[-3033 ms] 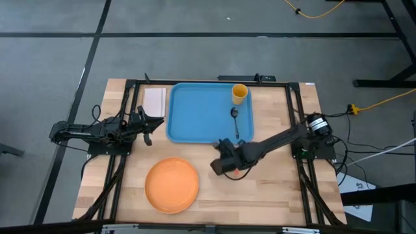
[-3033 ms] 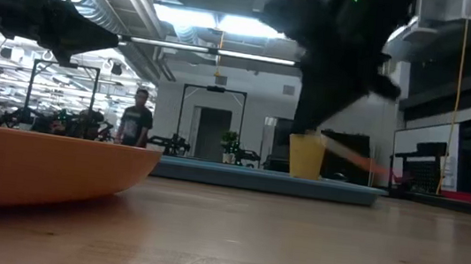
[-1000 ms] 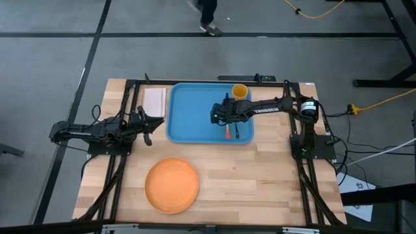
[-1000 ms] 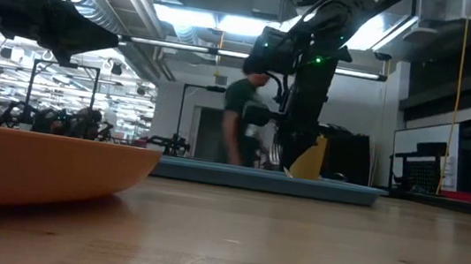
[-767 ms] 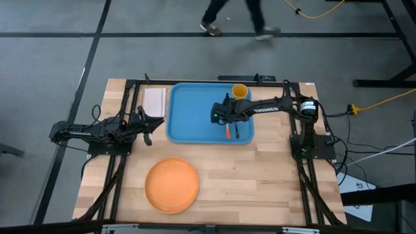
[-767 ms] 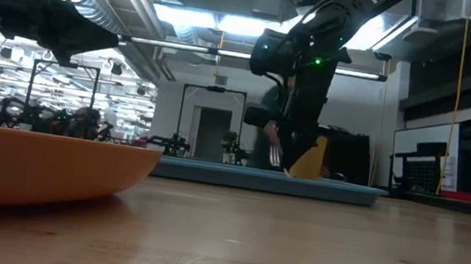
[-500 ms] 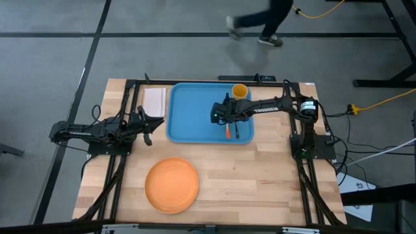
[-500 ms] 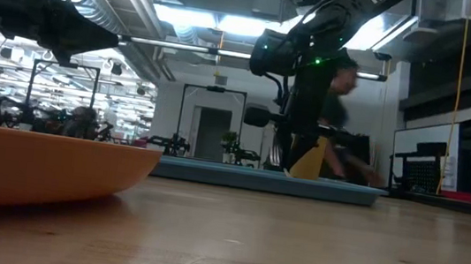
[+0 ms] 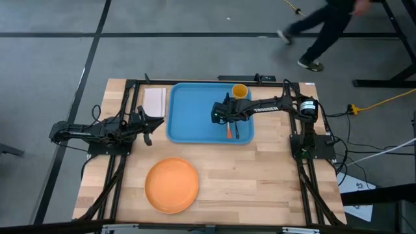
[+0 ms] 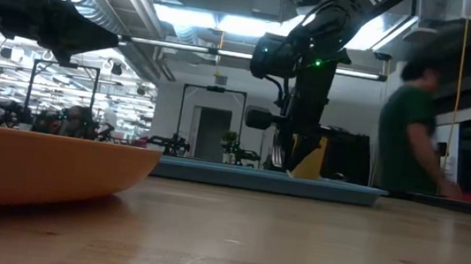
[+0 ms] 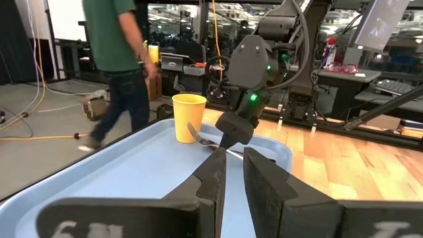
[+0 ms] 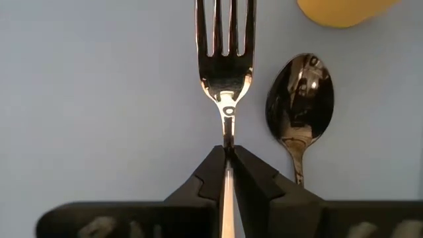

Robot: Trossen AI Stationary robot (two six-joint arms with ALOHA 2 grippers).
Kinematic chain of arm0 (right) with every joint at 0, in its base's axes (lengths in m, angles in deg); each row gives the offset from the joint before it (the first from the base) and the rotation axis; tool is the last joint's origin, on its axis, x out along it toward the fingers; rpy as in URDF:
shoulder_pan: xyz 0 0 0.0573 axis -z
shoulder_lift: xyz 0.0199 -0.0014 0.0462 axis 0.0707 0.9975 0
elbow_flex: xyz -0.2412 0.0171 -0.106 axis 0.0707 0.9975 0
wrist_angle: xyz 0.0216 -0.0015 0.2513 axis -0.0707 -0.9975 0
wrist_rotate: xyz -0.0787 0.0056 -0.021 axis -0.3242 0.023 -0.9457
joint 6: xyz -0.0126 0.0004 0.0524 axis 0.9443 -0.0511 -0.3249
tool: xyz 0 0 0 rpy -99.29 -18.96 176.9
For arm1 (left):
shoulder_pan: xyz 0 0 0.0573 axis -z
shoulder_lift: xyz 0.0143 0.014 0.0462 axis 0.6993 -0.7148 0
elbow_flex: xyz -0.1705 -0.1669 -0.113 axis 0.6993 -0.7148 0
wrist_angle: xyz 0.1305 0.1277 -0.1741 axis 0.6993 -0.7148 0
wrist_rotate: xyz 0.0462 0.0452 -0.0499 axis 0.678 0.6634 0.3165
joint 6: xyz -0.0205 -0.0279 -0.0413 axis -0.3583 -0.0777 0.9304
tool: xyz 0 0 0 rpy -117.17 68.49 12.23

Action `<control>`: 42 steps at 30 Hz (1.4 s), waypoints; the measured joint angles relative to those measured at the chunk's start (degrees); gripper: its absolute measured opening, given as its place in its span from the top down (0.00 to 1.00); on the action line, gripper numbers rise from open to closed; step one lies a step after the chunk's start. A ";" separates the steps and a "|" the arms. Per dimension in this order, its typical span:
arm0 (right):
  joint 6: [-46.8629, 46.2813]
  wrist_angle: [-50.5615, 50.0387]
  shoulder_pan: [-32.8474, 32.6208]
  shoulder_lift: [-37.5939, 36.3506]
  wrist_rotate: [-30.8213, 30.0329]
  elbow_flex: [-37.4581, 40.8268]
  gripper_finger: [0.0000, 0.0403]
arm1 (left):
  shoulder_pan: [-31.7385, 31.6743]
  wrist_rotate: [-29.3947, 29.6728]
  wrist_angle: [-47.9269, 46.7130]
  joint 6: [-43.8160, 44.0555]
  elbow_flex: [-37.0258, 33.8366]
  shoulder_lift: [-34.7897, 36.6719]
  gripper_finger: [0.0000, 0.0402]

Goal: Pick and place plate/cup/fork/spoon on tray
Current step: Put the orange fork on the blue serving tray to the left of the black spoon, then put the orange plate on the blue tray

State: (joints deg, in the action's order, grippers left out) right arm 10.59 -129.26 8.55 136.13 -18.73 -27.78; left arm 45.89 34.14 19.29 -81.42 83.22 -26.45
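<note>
Right gripper [image 12: 227, 153]: over the blue tray [image 9: 188, 117], jaws pinched on the neck of the fork [image 12: 225, 59], just below the tines.
Fork: held low above the tray floor, tines pointing toward the cup [image 9: 239, 91]; its orange-red handle [image 9: 228, 132] trails back under the arm in the high view.
Spoon [image 12: 299, 99]: lying on the tray just beside the fork, roughly parallel, bowl end nearest the cup.
Cup: upright in the tray's far right corner, just past the fork tines.
Plate [image 9: 171, 185]: on the bare desk [image 9: 260, 182], well apart from the tray, not yet placed.
Left gripper [image 11: 232, 173]: parked at the left edge of the desk beside the white pad [image 9: 154, 101], jaws close together with a narrow gap, holding nothing.
Step in hand: setting the fork down on the tray, by the look of it.
Doing it well: lower until the fork rests flat before spreading the jaws, so it does not bounce or roll onto the spoon; keep the tines short of the cup; lift straight up afterwards to avoid dragging the handle.
Risk: a sideways retreat could nudge the spoon or tip the cup.
Background: a person [image 10: 413, 134] walks past behind the desk.
</note>
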 joint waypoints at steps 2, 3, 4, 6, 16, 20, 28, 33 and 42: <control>-0.06 0.26 0.10 0.64 0.18 0.00 0.92 | 0.00 0.00 0.00 0.00 -0.02 0.00 0.88; -0.07 0.23 0.20 1.09 0.32 0.00 0.92 | 0.00 0.01 0.00 0.00 -0.01 -0.02 0.88; -0.07 0.50 0.27 1.45 0.60 0.00 0.92 | 0.00 0.01 0.02 0.00 0.00 -0.01 0.88; -0.09 0.50 0.65 1.66 1.81 0.00 0.92 | 0.00 0.02 0.01 0.00 -0.01 -0.01 0.88; 0.02 0.78 0.90 1.35 1.32 0.00 0.81 | 0.00 0.02 0.00 0.00 0.00 -0.02 0.88; 0.02 0.76 0.90 1.33 1.30 0.00 0.81 | 0.00 0.02 0.00 0.00 0.00 0.00 0.88; 0.27 0.18 1.11 1.33 1.27 0.00 0.82 | 0.00 0.00 0.00 0.00 0.00 -0.02 0.88; 0.52 -0.52 1.11 1.33 1.21 0.00 0.82 | 0.00 0.01 0.02 0.00 0.00 -0.01 0.88; 0.46 -0.47 1.11 1.14 1.19 -0.48 0.80 | 0.00 0.00 0.00 0.00 0.00 -0.01 0.88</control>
State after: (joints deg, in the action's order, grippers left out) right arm 11.05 -129.73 9.66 137.27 -17.54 -28.26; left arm 45.89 34.15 19.29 -81.42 83.22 -26.46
